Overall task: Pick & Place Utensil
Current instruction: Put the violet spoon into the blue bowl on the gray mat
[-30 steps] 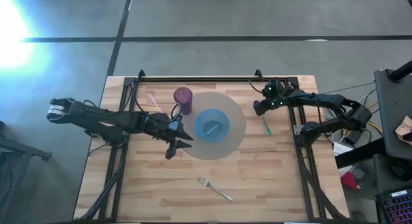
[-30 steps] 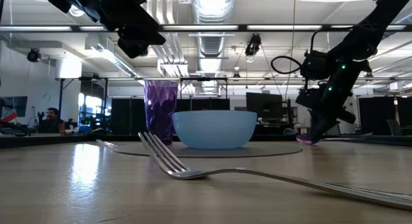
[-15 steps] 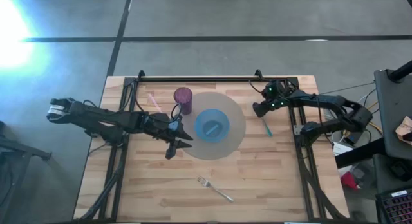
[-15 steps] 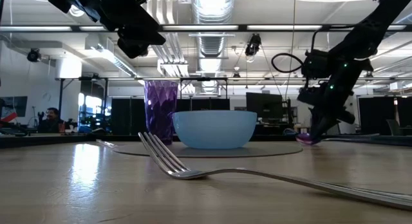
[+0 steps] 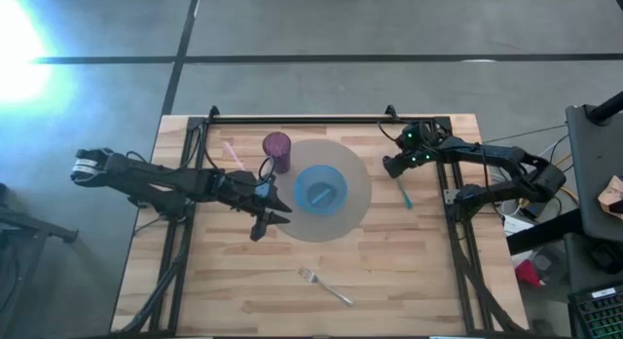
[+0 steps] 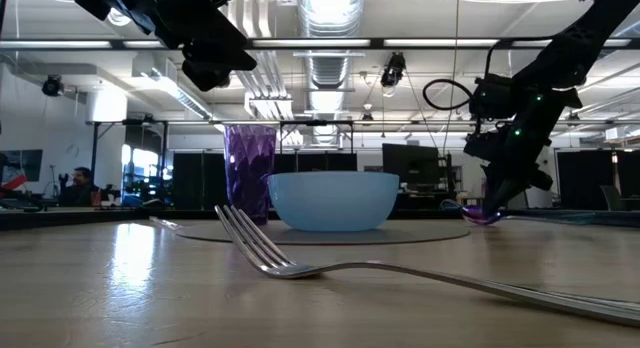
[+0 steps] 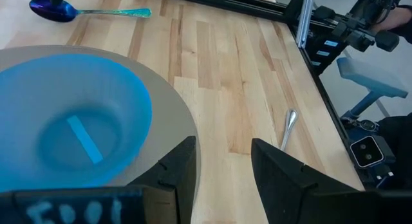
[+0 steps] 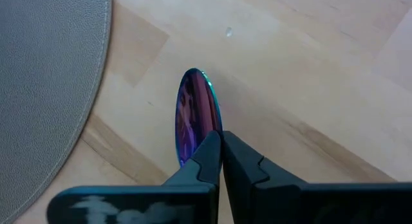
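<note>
Right gripper (image 8: 221, 161) pinched shut on the iridescent spoon (image 8: 197, 114), bowl end just past its fingertips, beside the grey placemat (image 8: 45, 76); grasp step, lift next. Left gripper (image 7: 222, 169) waits, fingers apart, near the blue bowl (image 7: 71, 130)

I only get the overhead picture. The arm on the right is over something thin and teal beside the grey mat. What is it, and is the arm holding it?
Observer: A spoon with a shiny purple-blue bowl. The right gripper has its fingers shut on the spoon's neck.
Operator: Is it off the table?
Observer: The low view shows the spoon's bowl down at the tabletop; lifted or not, I cannot tell.
Operator: Anything in the blue bowl?
Observer: The left wrist view shows the bowl holds only a pale blue strip.
</note>
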